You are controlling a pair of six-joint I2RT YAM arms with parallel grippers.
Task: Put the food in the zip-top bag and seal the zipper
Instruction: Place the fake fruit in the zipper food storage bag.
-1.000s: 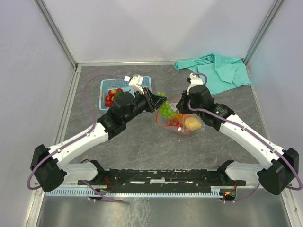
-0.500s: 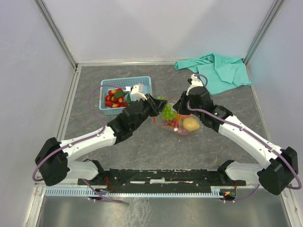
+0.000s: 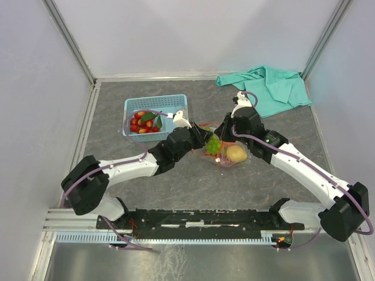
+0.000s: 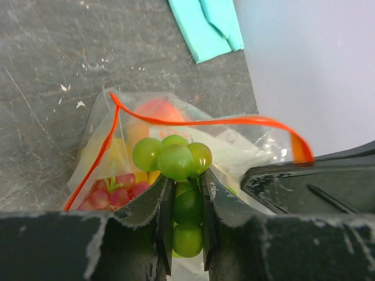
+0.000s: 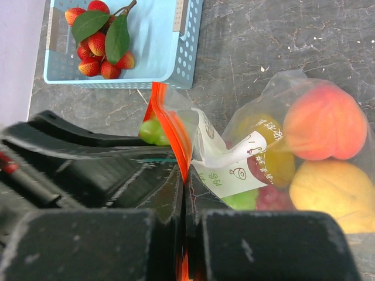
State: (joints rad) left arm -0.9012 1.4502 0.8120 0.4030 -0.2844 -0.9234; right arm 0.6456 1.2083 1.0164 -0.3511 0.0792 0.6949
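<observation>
**Top external view.** The left gripper [image 3: 204,139] is narrowed on the green grapes [image 3: 212,143]. The zip-top bag [image 3: 229,158] lies on the surface [image 3: 176,187] directly ahead of this gripper and slightly below it, with its mouth turned toward the gripper. The right gripper [image 3: 226,134] stands just across the mouth, at the bag's upper edge. The left arm is stretched low and forward, with the forearm nearly level. The right arm reaches inward with its elbow raised. The strawberry bunch [image 3: 143,122] sits in the basket [image 3: 157,98], behind and to the left of the left gripper.

**Left wrist view.** The long axis of the grape cluster runs along the fingers, and its top berries project past the fingertips. The zipper [image 4: 193,122] forms an open loop ahead of the gripper. The purple grapes [image 4: 111,196] lie inside the bag, low and to the left.

**Right wrist view.** The jaws are fully closed on the zipper, and the strip emerges between the fingertips. The peach [image 5: 322,120] and the yellow fruit [image 5: 334,187] rest in the bag to the right of the gripper.

**Assessment.** The coming move probably requires a short advance forward and down through the loop before release. The left arm is the nearer one to the strawberry bunch.
</observation>
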